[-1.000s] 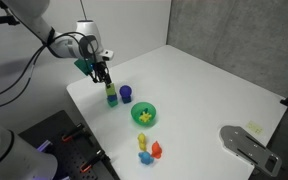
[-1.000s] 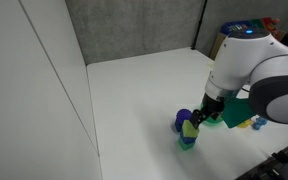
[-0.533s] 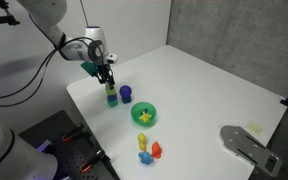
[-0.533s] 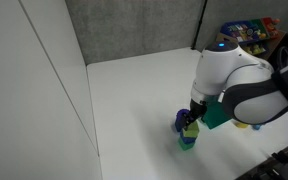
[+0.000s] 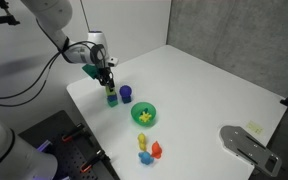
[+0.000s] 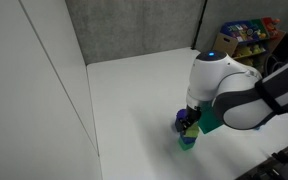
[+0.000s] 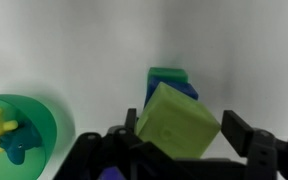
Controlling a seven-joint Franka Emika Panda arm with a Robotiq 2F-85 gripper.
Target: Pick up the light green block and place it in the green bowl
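The light green block (image 7: 177, 122) sits on top of a small stack, on a blue block (image 7: 187, 90) that rests on a darker green block (image 7: 166, 74). The stack shows in both exterior views (image 5: 111, 96) (image 6: 188, 134). My gripper (image 7: 187, 132) is lowered over the stack, open, with one finger on each side of the light green block and a small gap at the right finger. It also shows in both exterior views (image 5: 107, 80) (image 6: 192, 120). The green bowl (image 5: 145, 121) (image 7: 42, 128) holds a yellow toy and a blue piece.
A purple cylinder (image 5: 126, 94) (image 6: 181, 118) stands close beside the stack, between it and the bowl. Small yellow and orange toys (image 5: 149, 150) lie near the table's front edge. A grey device (image 5: 246, 146) sits at the table corner.
The arm has swung in and my gripper has come down a little onto the stack. The blocks and the bowl have not moved.
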